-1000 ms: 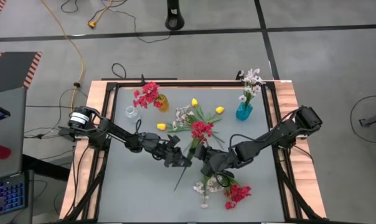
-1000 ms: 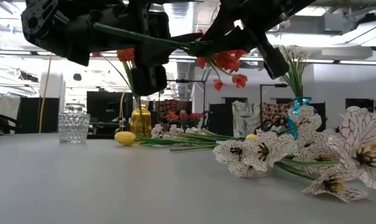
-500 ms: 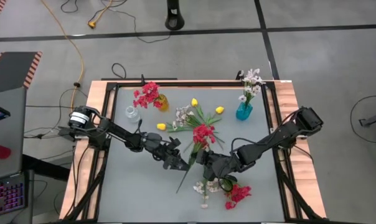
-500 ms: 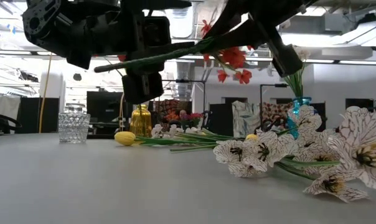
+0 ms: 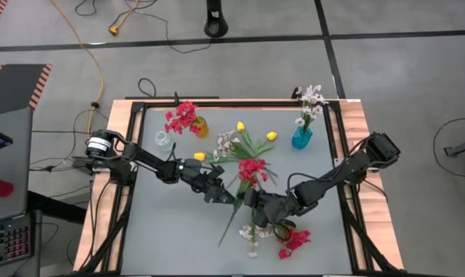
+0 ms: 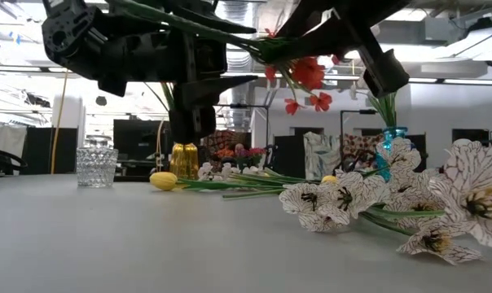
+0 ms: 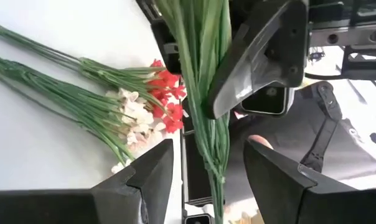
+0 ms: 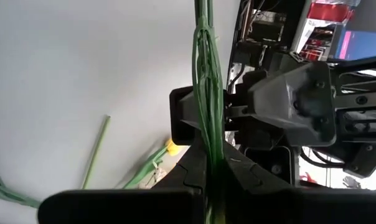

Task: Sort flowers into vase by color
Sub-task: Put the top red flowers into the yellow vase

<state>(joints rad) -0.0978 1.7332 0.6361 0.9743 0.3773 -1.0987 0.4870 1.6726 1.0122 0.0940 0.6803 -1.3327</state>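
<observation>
My right gripper (image 5: 252, 201) is shut on a red-blossom spray (image 5: 252, 169) lifted above the table's middle. Its green stem (image 5: 229, 227) runs toward the near edge. My left gripper (image 5: 219, 194) is open, with one finger on each side of that stem (image 7: 208, 124) and a gap on both sides. An amber vase (image 5: 201, 127) at the far left holds red flowers (image 5: 182, 117). A teal vase (image 5: 301, 138) at the far right holds white ones (image 5: 310, 98). A clear glass vase (image 5: 163, 141) stands left of the amber one. Yellow buds (image 5: 271, 135) and white blossoms (image 5: 227, 141) lie on the table. My right gripper pinches the red spray's stem (image 8: 208, 134) between its two fingers, a little below the blossoms. The fingers come from the table's right, slanting slightly down, and lie across the stem. The spray is lifted clear of the table, blossoms toward the far edge, free stem end toward the near edge.
A white spray (image 5: 252, 231) and a red one (image 5: 294, 240) lie on the table near the front, just under my right arm. A black frame (image 5: 140, 108) rims the grey tabletop. Open grey surface lies at the near left.
My right gripper has carried the red spray a little toward the table's near edge, still shut on the stem. In the low view the stem's free end has swung upward. My left gripper has turned slightly around the stem and stays open.
</observation>
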